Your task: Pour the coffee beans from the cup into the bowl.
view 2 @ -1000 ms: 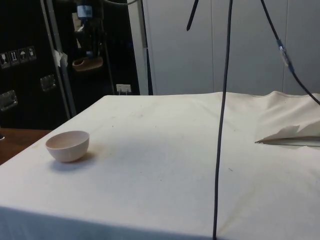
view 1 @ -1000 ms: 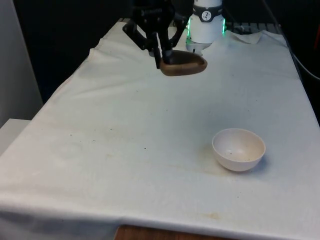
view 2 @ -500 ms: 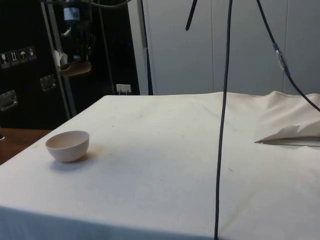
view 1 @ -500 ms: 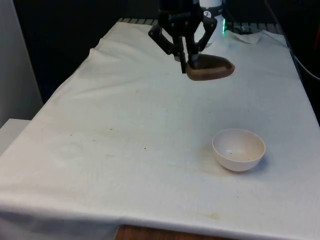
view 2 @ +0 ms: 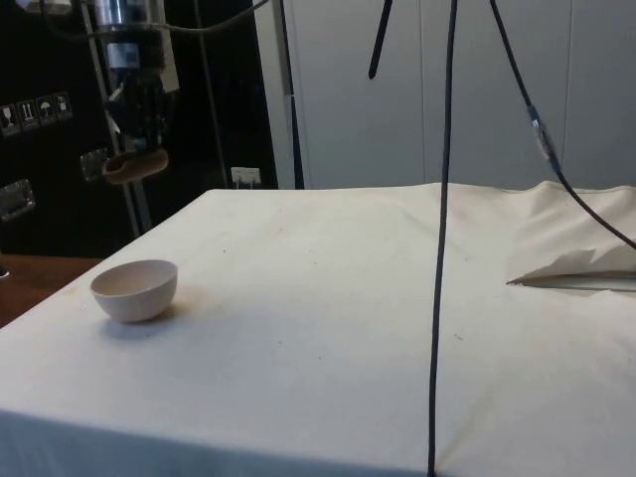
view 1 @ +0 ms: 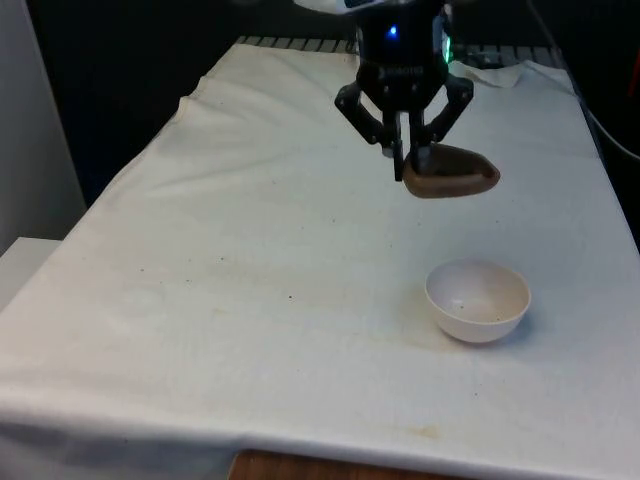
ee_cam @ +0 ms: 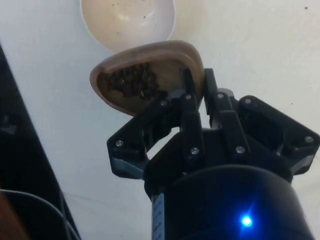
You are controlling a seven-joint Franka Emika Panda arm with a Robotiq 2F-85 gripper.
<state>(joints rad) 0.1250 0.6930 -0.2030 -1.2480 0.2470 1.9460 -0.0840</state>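
My arm: I hang over the table's near half, wrist pointing straight down, well clear of the cloth (view 1: 250, 250).
My claw (view 1: 408, 165): two black fingers drawn narrow, pinching the rim of the cup; in the wrist view the fingers (ee_cam: 191, 107) sit either side of that rim.
Cup (view 1: 450, 174): a shallow brown dish, carried in the air, hanging off my fingers toward the front view's right, tilted slightly; in the side view it (view 2: 134, 167) rides above the bowl and a little to the side.
Coffee beans (ee_cam: 131, 82): a dark heap inside the cup, on the side away from my fingers.
Bowl (view 1: 477, 300): pale and round, upright on the cloth near the table's near edge, below the cup and closer to the front camera; a few dark specks lie inside.
Gap: cup and bowl are apart, not touching.
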